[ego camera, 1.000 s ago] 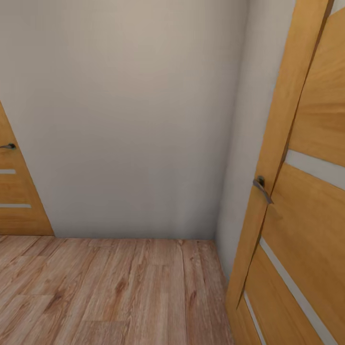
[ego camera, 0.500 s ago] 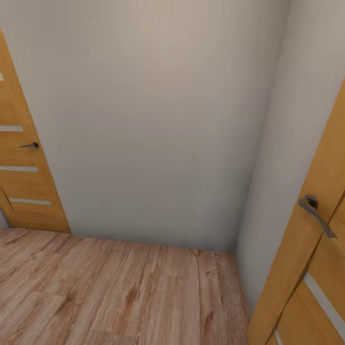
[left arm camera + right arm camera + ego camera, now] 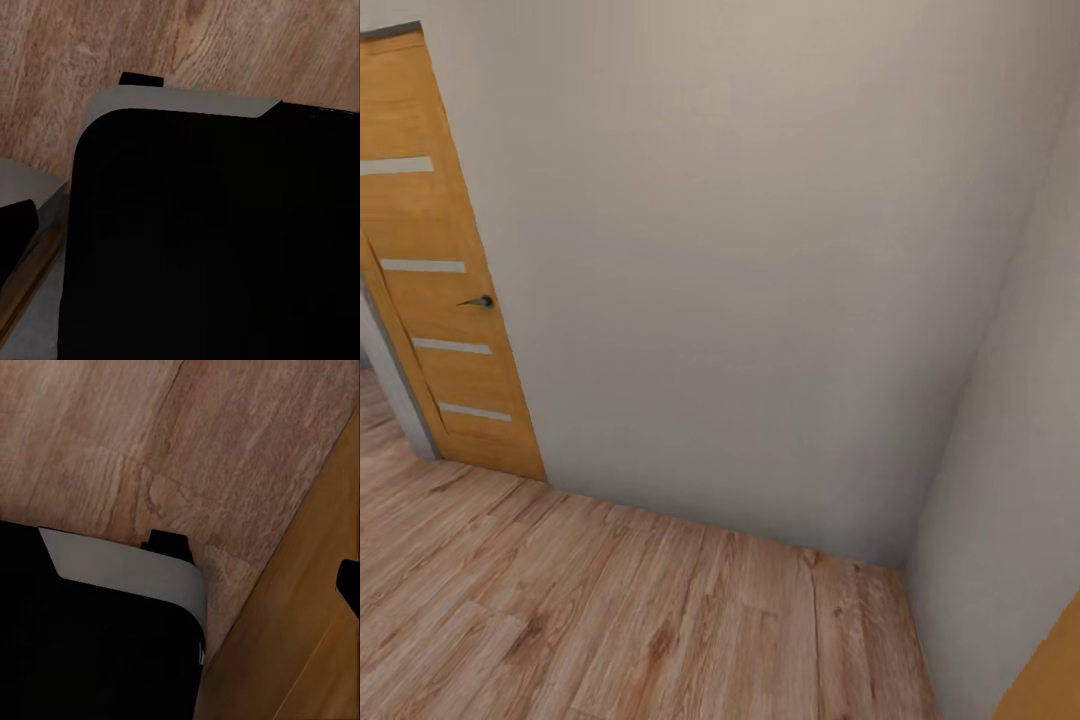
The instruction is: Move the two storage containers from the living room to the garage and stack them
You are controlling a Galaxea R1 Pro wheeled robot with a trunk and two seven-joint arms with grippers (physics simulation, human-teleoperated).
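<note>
The two storage containers are out of view. The head view faces a plain white wall [image 3: 740, 260] above light wood plank flooring [image 3: 610, 610]. In the left wrist view a dark tip [image 3: 15, 225], perhaps a finger of my left gripper, sits at the frame edge beside my black base [image 3: 210, 240]. A similar dark tip [image 3: 349, 582] sits at the edge of the right wrist view. Neither view shows whether the jaws are open or shut, and nothing is seen held.
A light wooden door [image 3: 440, 280] with frosted strips and a lever handle [image 3: 480, 301] stands at the left, with a gap beside it. The white walls meet in a corner at right. A second orange door [image 3: 315, 645] stands close by my base's right side.
The whole head picture has shifted right: the camera has turned left. The left door has come further into view and the right door has slid almost out of frame.
</note>
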